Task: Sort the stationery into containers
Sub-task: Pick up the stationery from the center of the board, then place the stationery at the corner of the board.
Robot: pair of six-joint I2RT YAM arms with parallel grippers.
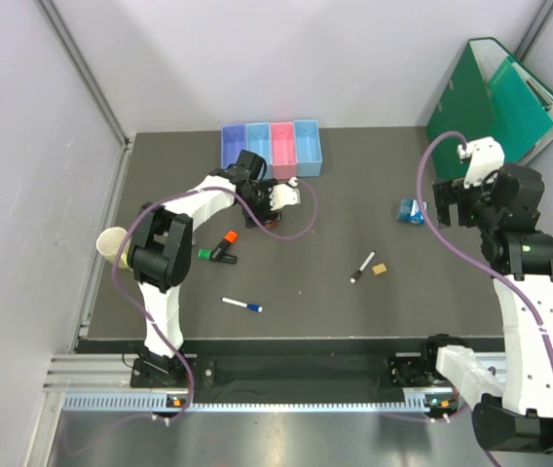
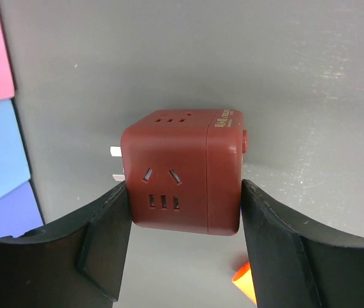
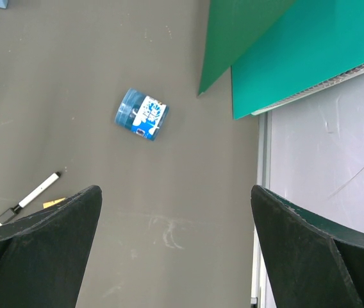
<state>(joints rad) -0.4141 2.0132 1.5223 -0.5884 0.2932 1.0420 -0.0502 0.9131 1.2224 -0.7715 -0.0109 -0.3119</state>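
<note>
The dark red cube adapter [image 2: 181, 176] sits between the fingers [image 2: 105, 237] of the left hand [image 2: 183, 192]. Its metal prongs stick out to one side and its socket face is turned to the wrist camera. Both pads press against opposite flat faces, so the hand is closed partway onto the cube and appears to have hold of it. Whether the cube rests on the desk [image 1: 335, 224] or is already clear of it cannot be told.

The pads meet only the near part of the cube, so a quick swing could let it pivot. The lift is best made straight up and slowly, watching for any tilt.

The containers [image 1: 272, 149] lie just beyond this hand, towards the far edge of the desk. Pink, light blue and purple-blue bins show at the side of the wrist view. The carry is short. The cube should clear the bin wall, be squared over one compartment, and be let go low so that it does not bounce out. It looks a blocky thing for such small bins, so alignment will likely matter.

The right hand [image 3: 175, 212] hangs wide open and empty above the desk, near the blue tape roll [image 3: 142, 114] and the green folders [image 3: 265, 51]. It is well apart from the bins and out of the way.
</note>
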